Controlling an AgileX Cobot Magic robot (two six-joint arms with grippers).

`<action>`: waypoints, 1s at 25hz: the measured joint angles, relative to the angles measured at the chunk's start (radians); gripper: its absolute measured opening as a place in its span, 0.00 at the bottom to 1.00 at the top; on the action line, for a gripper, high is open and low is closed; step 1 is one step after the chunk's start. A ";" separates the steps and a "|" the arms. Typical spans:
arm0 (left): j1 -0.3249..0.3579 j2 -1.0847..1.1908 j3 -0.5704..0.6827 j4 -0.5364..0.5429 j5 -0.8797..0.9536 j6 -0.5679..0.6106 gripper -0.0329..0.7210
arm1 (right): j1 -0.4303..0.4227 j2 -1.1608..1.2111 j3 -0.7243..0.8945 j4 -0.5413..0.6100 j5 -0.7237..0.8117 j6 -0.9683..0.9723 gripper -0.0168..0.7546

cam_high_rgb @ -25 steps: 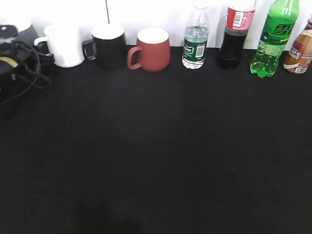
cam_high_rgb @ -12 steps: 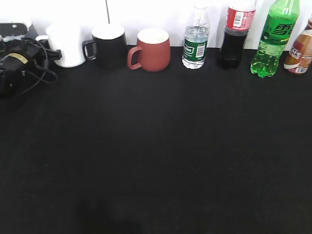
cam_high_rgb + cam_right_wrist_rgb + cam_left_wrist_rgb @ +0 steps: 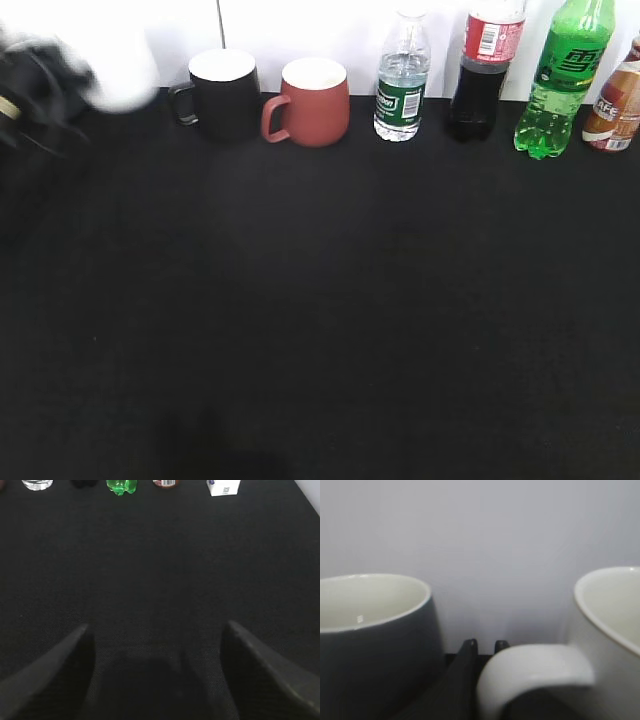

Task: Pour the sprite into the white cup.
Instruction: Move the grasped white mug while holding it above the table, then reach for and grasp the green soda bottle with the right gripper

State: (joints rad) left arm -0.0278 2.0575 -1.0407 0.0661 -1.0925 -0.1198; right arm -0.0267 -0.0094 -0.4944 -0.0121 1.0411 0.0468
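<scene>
The sprite [image 3: 560,78] stands upright at the back right of the black table; its green base also shows in the right wrist view [image 3: 119,486]. The white cup [image 3: 122,68] is a blurred white shape at the back left, against my blurred left arm. In the left wrist view the white cup [image 3: 612,630] is on the right, and its loop handle lies across my left gripper [image 3: 485,644]. The fingertips are close together, shut on the handle. My right gripper [image 3: 157,626] is open and empty over bare black cloth, far from the sprite.
Along the back wall stand a black mug [image 3: 222,92], a red mug [image 3: 310,100], a clear water bottle [image 3: 402,82], a cola bottle [image 3: 483,75] and a brown bottle [image 3: 615,105]. A grey mug [image 3: 370,645] sits left of the white cup. A small white box [image 3: 223,486] is at the far right.
My left arm and the white cup have moved up and to the left and are now blurred. The other mugs and the bottles have not moved.
</scene>
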 joint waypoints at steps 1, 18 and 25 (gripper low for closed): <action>0.000 -0.102 0.086 0.011 -0.002 0.000 0.14 | 0.000 0.000 0.000 0.000 0.000 0.000 0.78; -0.242 -0.777 0.697 0.161 0.209 -0.031 0.14 | 0.004 0.783 0.205 0.012 -1.403 0.000 0.78; -0.242 -0.777 0.697 0.164 0.214 -0.032 0.14 | 0.004 1.658 0.070 -0.093 -2.088 0.004 0.86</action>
State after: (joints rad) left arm -0.2700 1.2801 -0.3433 0.2302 -0.8783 -0.1519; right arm -0.0224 1.6490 -0.4242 -0.1050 -1.0473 0.0503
